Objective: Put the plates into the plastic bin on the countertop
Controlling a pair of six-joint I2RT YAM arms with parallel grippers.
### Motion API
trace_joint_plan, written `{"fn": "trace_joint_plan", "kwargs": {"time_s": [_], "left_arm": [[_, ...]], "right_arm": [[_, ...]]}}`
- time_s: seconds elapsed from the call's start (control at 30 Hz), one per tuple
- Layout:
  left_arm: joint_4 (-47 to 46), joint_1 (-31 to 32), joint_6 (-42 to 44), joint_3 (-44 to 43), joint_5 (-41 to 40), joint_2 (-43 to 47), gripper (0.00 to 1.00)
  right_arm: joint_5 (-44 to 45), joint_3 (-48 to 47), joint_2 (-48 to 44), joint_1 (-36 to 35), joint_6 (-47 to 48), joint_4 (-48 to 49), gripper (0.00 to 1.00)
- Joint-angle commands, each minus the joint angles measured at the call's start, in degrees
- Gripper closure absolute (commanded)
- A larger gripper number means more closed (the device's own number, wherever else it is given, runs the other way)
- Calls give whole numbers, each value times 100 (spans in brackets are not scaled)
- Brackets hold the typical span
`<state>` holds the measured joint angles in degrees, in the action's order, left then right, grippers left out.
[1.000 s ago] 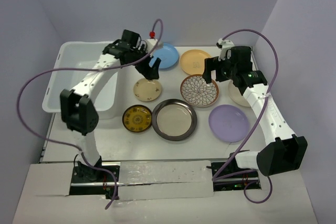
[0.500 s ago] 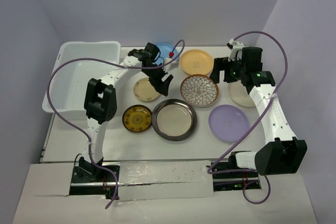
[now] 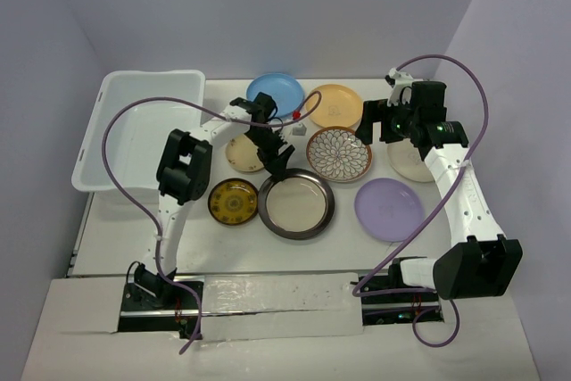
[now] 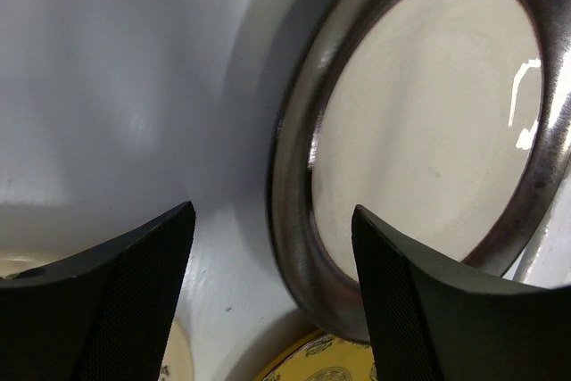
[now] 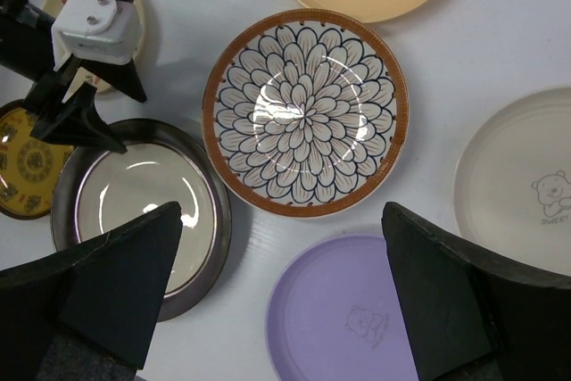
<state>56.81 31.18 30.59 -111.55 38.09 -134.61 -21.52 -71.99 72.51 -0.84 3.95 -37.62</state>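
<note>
Hanging over the far left rim of the dark-rimmed plate (image 3: 297,203), the left claw (image 3: 277,167) is open. The right claw (image 5: 278,216) is open above the flower plate (image 5: 305,111).

Your top external camera sits above and behind the arm bases, far enough out to face down on the whole countertop (image 3: 205,238) and the plastic bin (image 3: 134,82). Your left wrist camera hangs very near the surface, looking past its own fingers (image 4: 116,310) at the edge of the dark-rimmed plate (image 4: 290,176). Your right wrist camera rides higher and faces straight down over the floral plate (image 5: 305,113). All three views share the dark-rimmed plate, and the right wrist view also shows the left gripper (image 5: 132,124).
</note>
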Motion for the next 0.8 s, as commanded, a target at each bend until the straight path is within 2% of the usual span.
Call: {"fn": "trace_joint_plan", "kwargs": {"time_s": [0.0, 0.13, 0.23, 0.33, 0.5, 0.57, 0.77], "left_arm": [[-103, 159, 342, 246, 295, 40, 23], [-169, 233, 290, 260, 324, -31, 27], [-154, 256, 257, 206, 347, -173, 35], [-37, 266, 254, 115, 392, -297, 50], [9, 274, 184, 107, 365, -398, 66], [-48, 277, 173, 271, 387, -297, 80], [-99, 283, 8, 530, 358, 200, 99]], "right_arm": [[-63, -140, -88, 40, 36, 9, 0], [-54, -143, -43, 40, 45, 8, 0], [-54, -166, -35, 40, 53, 0, 0], [-45, -184, -35, 40, 62, -17, 0], [-28, -202, -44, 40, 71, -31, 0], [-39, -213, -35, 40, 80, -49, 0], [-81, -246, -62, 40, 89, -96, 0]]}}
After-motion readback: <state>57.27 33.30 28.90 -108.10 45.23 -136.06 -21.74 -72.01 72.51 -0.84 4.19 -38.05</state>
